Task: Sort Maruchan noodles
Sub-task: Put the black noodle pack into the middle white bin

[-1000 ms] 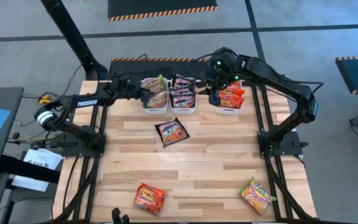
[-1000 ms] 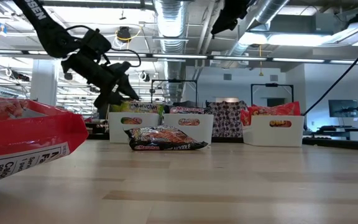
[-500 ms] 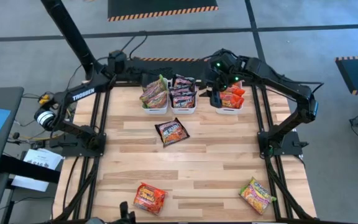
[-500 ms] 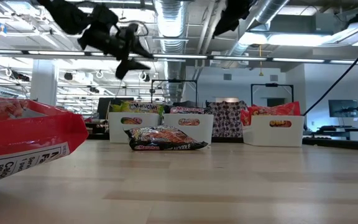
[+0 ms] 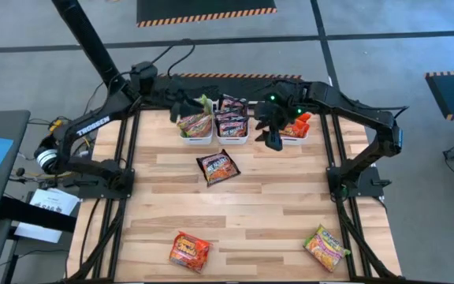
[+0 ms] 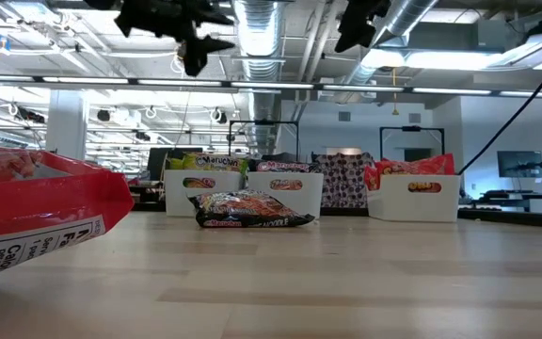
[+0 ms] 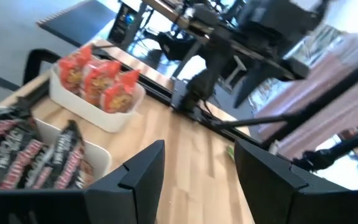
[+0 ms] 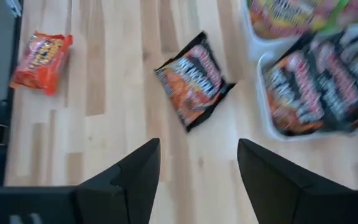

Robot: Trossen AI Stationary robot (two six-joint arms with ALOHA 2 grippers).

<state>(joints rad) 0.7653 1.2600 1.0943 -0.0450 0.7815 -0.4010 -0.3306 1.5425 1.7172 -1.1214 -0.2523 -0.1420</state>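
Note:
Three white trays stand side by side at the table's far edge. The left tray (image 5: 196, 126) holds green-yellow packets, the middle tray (image 5: 232, 122) dark ones, and the right tray (image 5: 295, 128) red ones. Loose packets lie flat on the table: a dark one (image 5: 217, 166) in the middle, a red one (image 5: 190, 251) near the front, and a green-yellow one (image 5: 326, 246) at the front right. My left gripper (image 5: 187, 102) hangs open, high above the left tray. My right gripper (image 5: 274, 139) is open in the air between the middle and right trays, and its wrist view looks down on the dark packet (image 8: 194, 81).
Bare wood lies between the trays and the front packets. The red packet (image 6: 36, 212) lies close to the low camera. Dark frame rails run along the table's left and right edges. The left wrist view shows the red packets (image 7: 98, 79) and my right arm beyond.
My left gripper has risen from just over the left tray to high above it, its arm swinging toward the far edge. My right gripper has moved from beside the right tray toward the table's near side, toward the loose dark packet. No packet has moved.

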